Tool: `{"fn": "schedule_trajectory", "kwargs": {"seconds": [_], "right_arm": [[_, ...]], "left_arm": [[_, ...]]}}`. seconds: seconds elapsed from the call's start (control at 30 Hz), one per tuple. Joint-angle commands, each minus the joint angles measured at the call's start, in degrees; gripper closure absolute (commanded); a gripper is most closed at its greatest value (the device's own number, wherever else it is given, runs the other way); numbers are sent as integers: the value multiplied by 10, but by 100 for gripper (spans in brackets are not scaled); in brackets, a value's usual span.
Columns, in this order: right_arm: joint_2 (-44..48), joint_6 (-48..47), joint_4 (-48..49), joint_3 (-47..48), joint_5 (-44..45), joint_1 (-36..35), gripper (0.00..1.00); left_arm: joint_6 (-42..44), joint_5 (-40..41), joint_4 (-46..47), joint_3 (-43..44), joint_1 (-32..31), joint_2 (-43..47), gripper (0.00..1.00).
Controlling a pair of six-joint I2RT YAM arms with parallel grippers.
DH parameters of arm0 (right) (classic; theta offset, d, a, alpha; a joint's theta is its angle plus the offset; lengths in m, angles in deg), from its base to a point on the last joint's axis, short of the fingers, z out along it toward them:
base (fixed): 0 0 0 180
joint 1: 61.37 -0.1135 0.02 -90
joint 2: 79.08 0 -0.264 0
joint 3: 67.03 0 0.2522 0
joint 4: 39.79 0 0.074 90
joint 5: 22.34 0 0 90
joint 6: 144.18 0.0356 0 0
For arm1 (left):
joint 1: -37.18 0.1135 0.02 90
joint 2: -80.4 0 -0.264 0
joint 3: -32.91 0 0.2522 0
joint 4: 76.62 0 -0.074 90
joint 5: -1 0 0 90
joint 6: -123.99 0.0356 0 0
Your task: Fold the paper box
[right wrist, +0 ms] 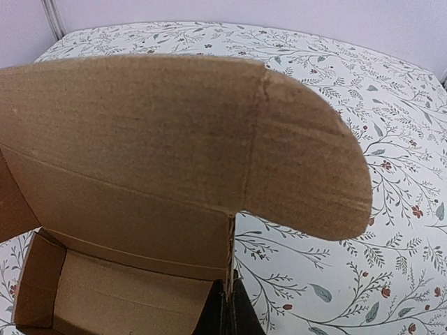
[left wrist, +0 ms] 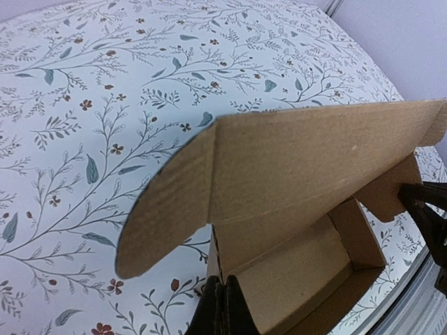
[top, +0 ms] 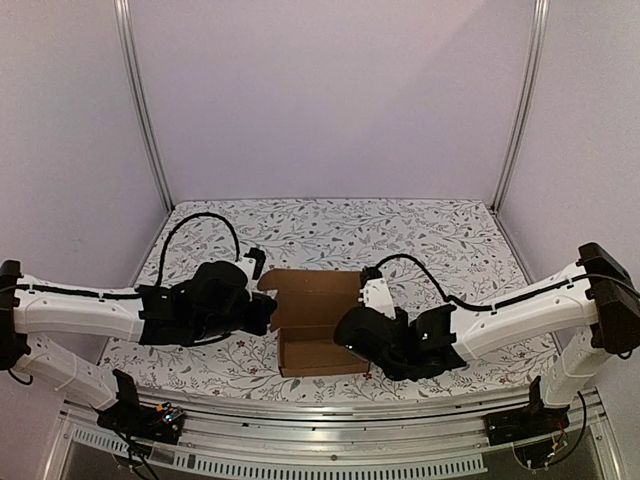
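Observation:
The paper box point(top: 312, 322) is a brown cardboard carton lying open at the table's near middle. Its lid panel stands up at the back with a rounded flap at each end. My left gripper point(top: 268, 312) is shut on the raised lid's left edge. In the left wrist view the gripper point(left wrist: 224, 279) pinches that edge below the rounded flap. My right gripper point(top: 352, 335) is shut on the raised lid's right edge. In the right wrist view the gripper point(right wrist: 228, 280) pinches the thin lid edge above the open tray of the box point(right wrist: 133, 139).
The table has a floral cloth point(top: 430, 235). Grey walls with metal posts point(top: 140, 100) enclose the back and sides. The metal rail point(top: 330, 420) with both arm bases runs along the near edge. The right gripper's black tip point(left wrist: 427, 209) shows at the left wrist view's right edge.

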Motion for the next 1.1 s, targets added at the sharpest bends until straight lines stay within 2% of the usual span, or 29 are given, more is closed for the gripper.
{"fn": "schedule_trajectory", "kwargs": {"seconds": [0.0,0.37,0.7,1.07], "right_arm": [[-19,52,-13,27,72,-21,100],[-54,93,-32,35,76,-40,100],[-77,130,-44,34,77,-48,100],[-89,127,-51,40,89,-60,100]], "left_arm": [[-31,46,-33,16,-33,-14,100],[-103,95,-42,22,-73,-46,100],[-115,108,-48,33,-101,-70,100],[-115,108,-64,55,-108,-77,100]]}}
